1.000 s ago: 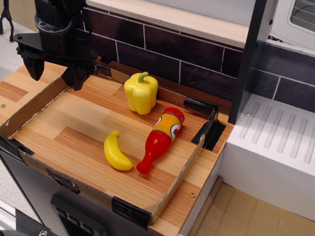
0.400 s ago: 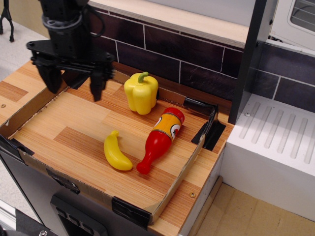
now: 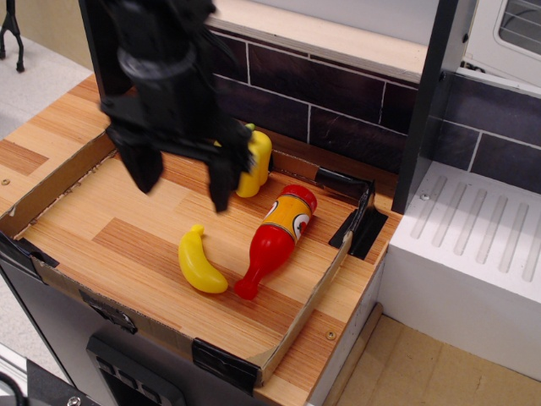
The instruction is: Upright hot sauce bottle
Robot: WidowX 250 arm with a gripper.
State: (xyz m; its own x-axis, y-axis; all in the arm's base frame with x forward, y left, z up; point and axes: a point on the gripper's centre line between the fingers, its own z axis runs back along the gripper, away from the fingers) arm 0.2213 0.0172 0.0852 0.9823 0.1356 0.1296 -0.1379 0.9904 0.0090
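My gripper [image 3: 183, 179] hangs over the tray [image 3: 59, 182], fingers spread wide, holding nothing, its outline blurred. Below it to the right lies the banana [image 3: 199, 263]. Behind my right finger the pepper [image 3: 254, 165] is partly hidden. Just right of the banana the bottle [image 3: 277, 238] lies on its side, cap toward the front edge.

One camera looks down obliquely from the front right at the tray [image 3: 51, 190] and tiled wall [image 3: 338, 93].
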